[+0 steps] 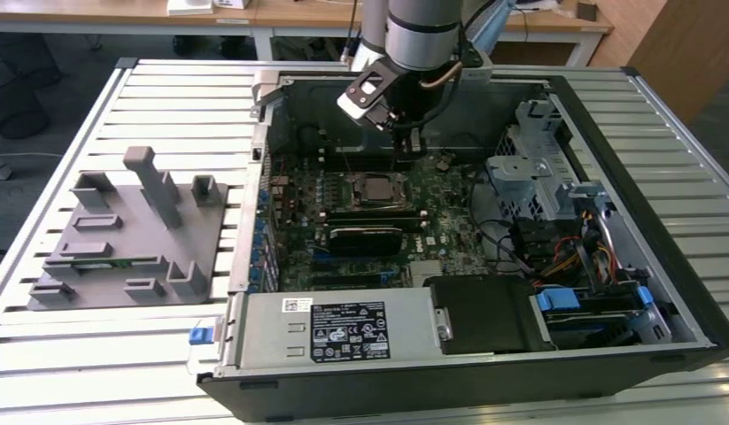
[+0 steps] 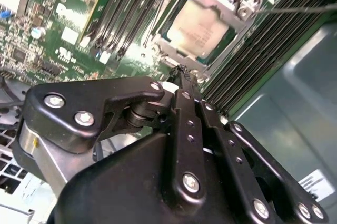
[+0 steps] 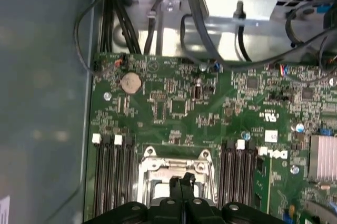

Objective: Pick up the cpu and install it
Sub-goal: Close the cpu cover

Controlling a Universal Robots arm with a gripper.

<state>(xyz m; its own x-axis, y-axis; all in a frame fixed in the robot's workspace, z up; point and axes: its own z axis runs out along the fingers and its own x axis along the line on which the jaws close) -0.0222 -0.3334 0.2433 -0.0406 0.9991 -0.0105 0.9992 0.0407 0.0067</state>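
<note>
A slatted metal table (image 1: 163, 97) carries an open computer case (image 1: 459, 394). The cpu (image 2: 202, 26) already lies inside its socket frame (image 2: 231, 2) on the motherboard (image 3: 179, 108), just beyond the pincer's tips. The pincer (image 2: 181, 72) hovers close above, pressed together and empty. Placement looks done, but whether the frame is latched cannot be told.

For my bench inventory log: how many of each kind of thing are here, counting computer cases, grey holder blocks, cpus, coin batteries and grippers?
computer case: 1
grey holder block: 1
cpu: 1
coin battery: 1
gripper: 1
Total: 5
</note>
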